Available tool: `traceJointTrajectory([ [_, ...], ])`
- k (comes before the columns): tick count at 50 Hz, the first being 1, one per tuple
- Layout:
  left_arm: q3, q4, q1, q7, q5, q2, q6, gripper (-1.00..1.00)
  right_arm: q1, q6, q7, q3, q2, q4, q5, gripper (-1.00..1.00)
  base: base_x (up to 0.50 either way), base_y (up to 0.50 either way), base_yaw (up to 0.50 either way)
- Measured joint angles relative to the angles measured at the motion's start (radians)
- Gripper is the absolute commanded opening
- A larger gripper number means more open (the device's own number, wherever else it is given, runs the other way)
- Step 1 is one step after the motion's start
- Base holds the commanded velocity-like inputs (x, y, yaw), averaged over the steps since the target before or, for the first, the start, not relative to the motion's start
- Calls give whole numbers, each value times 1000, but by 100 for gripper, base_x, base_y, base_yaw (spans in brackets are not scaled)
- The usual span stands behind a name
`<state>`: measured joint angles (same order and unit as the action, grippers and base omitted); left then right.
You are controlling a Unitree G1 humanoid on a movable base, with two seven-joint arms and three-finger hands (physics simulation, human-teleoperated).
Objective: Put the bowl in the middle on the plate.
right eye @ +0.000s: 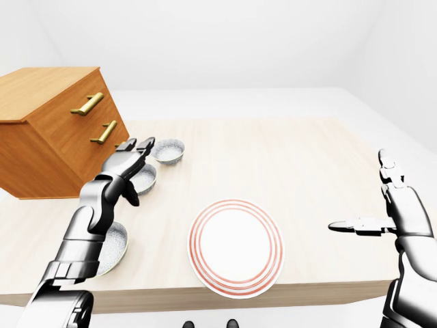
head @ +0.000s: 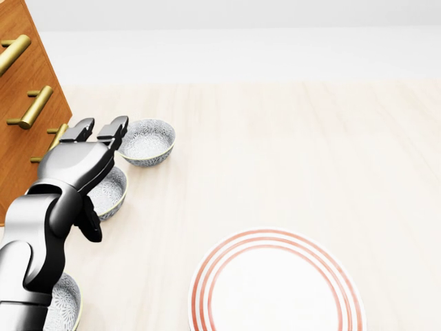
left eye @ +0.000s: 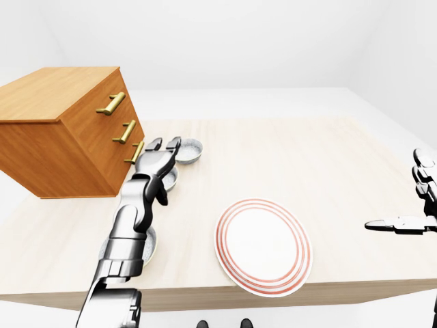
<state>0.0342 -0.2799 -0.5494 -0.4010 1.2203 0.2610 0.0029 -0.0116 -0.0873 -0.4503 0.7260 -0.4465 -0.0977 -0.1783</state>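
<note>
Three patterned white bowls lie in a line at the table's left. The middle bowl (head: 111, 193) is partly covered by my left hand (head: 96, 178), which hovers over it with fingers stretched out, open, closing on nothing. The top bowl (head: 147, 141) sits just past the fingertips, and the bottom bowl (head: 63, 303) lies under my forearm. The white plate with red rings (right eye: 235, 246) rests near the table's bottom edge, to the right of the bowls. My right hand (right eye: 372, 201) is held open and empty off the table's right side, thumb pointing left.
A wooden chest of drawers (left eye: 61, 130) with brass handles stands at the left, close beside the bowls and my left hand. The light wooden table (left eye: 300, 157) stretches to the right and top of the view.
</note>
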Motion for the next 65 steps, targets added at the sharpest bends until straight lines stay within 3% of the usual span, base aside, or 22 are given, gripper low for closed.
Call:
traceJointTrajectory([
  [14,-4,-75,-21,45,-1,12,4,100,-3,0,0,-3,-3,3,-2,100,0,0,0],
  [30,-13,-145,-25,102,3,14,-8,100,-1,0,-1,-5,-1,3,-7,100,0,0,0],
  [65,-24,-249,-45,160,52,30,-17,100,1,0,-2,-1,0,2,-7,100,0,0,0],
])
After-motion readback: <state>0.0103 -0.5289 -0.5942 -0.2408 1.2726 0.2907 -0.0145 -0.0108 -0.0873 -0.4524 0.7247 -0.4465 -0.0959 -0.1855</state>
